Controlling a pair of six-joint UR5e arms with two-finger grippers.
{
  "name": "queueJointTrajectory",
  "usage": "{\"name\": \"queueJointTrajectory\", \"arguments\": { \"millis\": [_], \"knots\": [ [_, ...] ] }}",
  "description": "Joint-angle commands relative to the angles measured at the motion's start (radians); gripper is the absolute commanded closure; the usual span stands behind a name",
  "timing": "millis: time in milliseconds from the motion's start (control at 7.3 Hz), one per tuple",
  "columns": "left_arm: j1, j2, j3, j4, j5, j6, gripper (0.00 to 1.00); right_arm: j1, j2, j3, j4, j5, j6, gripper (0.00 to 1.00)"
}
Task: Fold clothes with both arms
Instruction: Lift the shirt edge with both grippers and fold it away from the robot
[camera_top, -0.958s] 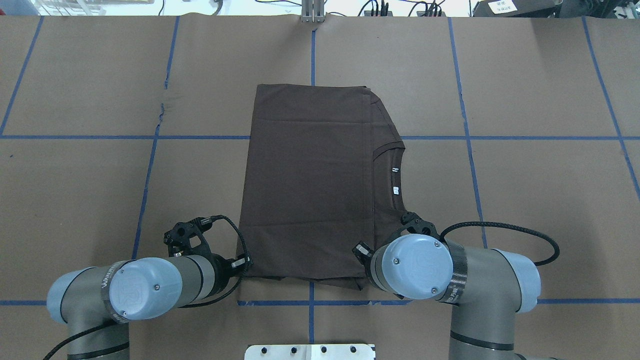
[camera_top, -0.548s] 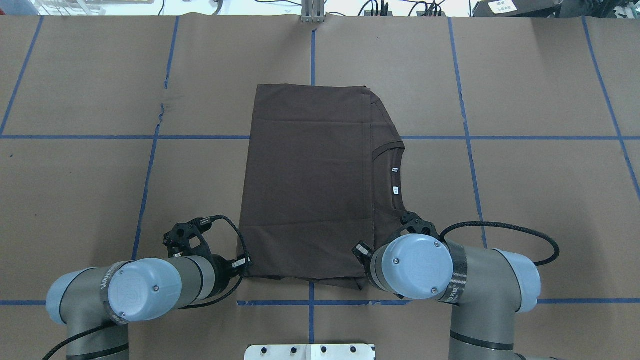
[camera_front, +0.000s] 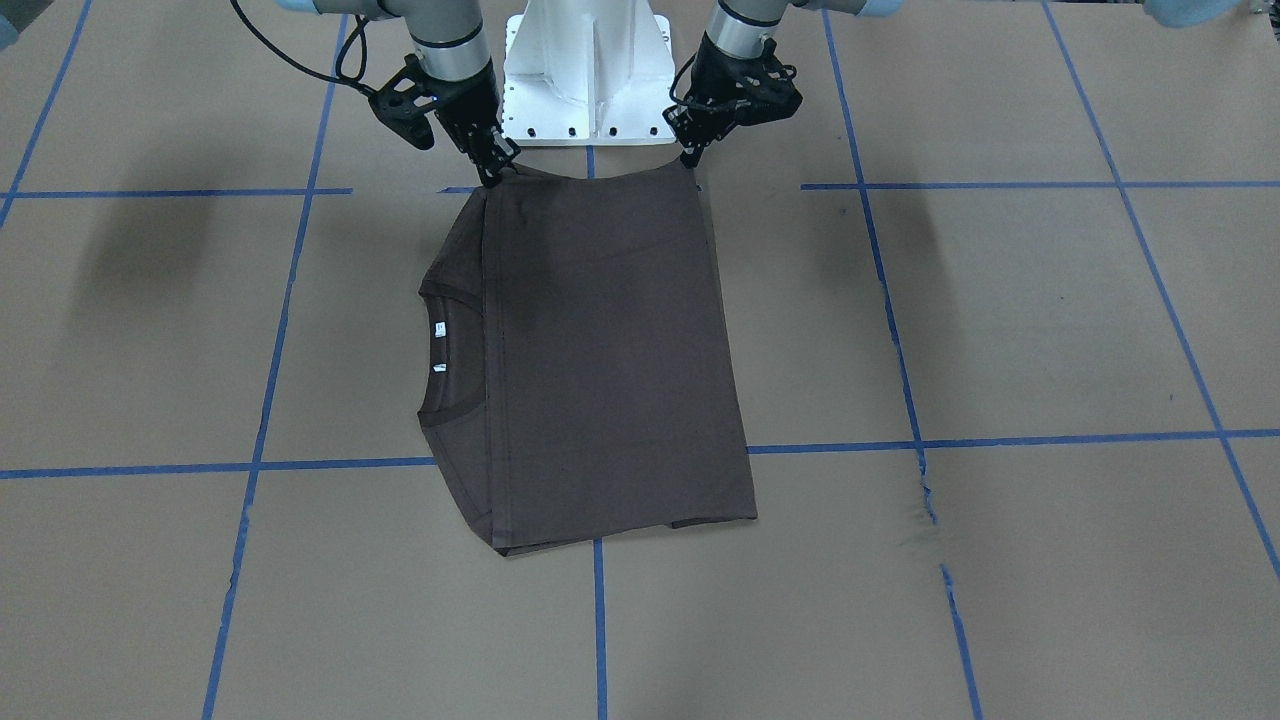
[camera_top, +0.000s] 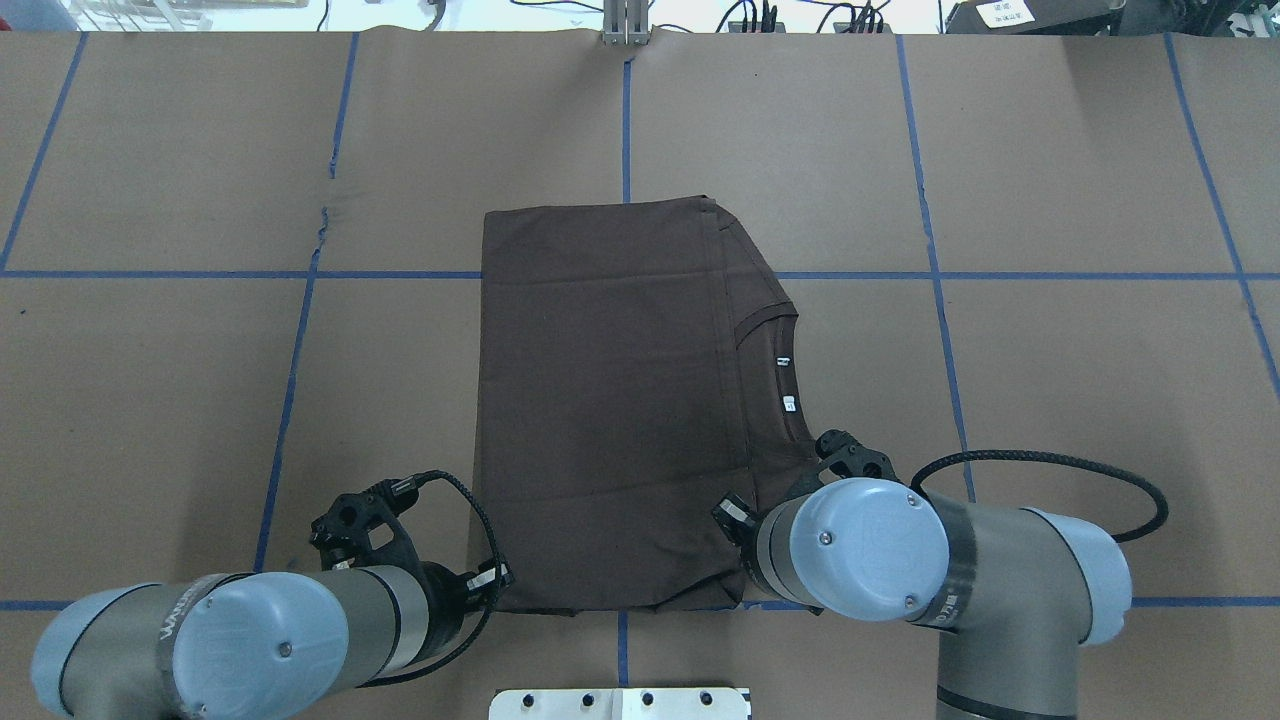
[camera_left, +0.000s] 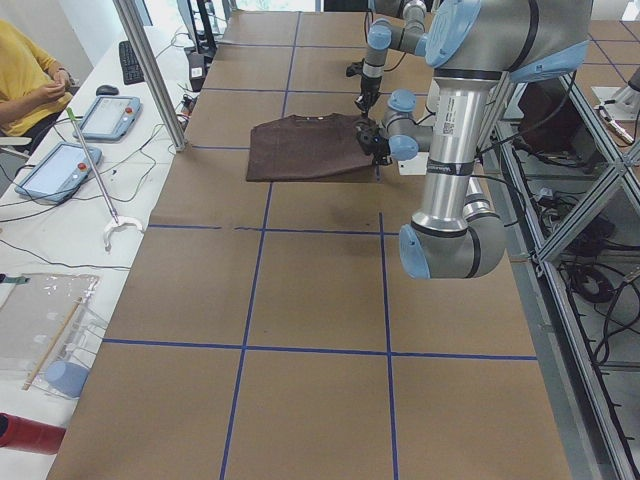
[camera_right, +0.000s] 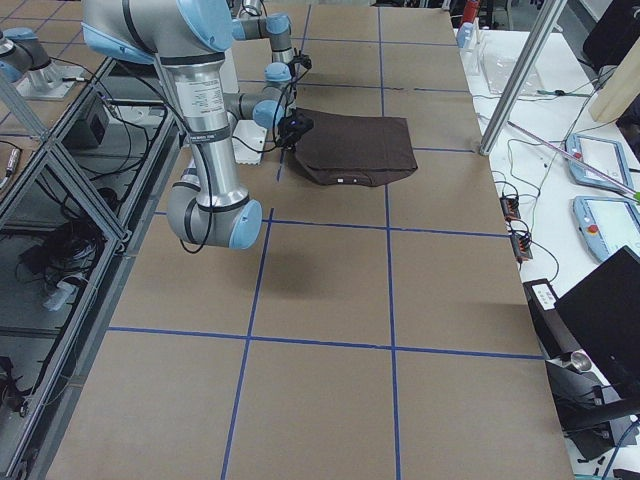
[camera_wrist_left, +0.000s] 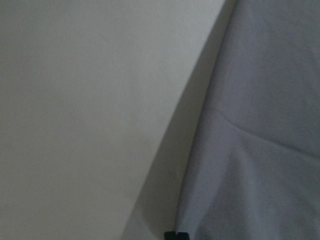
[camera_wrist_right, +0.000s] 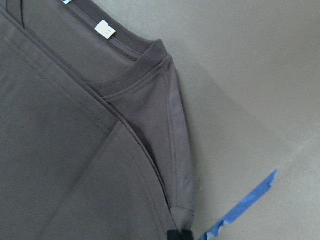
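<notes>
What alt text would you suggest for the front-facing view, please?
A folded brown T-shirt lies on the table, collar toward the view's left. The left gripper and right gripper each pinch a corner of its edge nearest the robot.

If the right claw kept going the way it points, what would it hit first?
It points down, so the right claw would first meet the T-shirt corner it is pinching, then probably the table just beneath.

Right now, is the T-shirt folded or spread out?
Folded: the T-shirt lies as a layered rectangle, collar at one side edge, no sleeves sticking out.
</notes>
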Motion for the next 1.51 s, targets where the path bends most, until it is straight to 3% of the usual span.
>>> {"name": "queueJointTrajectory", "arguments": {
  "millis": [0, 137, 548, 958, 1232, 1369],
  "knots": [
    [0.049, -0.018, -0.123, 0.125, -0.006, -0.132, 1.00, 0.013, 0.009, 0.184, -0.185, 0.042, -0.001, 1.00],
    [0.025, -0.026, -0.125, 0.128, -0.006, -0.075, 1.00, 0.056, 0.032, 0.168, -0.184, 0.064, -0.004, 1.00],
    [-0.203, -0.074, -0.076, 0.129, -0.040, 0.194, 1.00, 0.295, 0.180, -0.031, -0.162, 0.144, -0.123, 1.00],
    [-0.398, -0.201, 0.142, 0.092, -0.040, 0.367, 1.00, 0.413, 0.286, -0.307, 0.008, 0.188, -0.148, 1.00],
    [-0.449, -0.213, 0.348, -0.123, -0.035, 0.433, 1.00, 0.482, 0.364, -0.592, 0.215, 0.237, -0.172, 1.00],
    [-0.487, -0.238, 0.538, -0.287, -0.034, 0.494, 0.92, 0.517, 0.427, -0.791, 0.352, 0.251, -0.238, 0.54]
  ]
}}
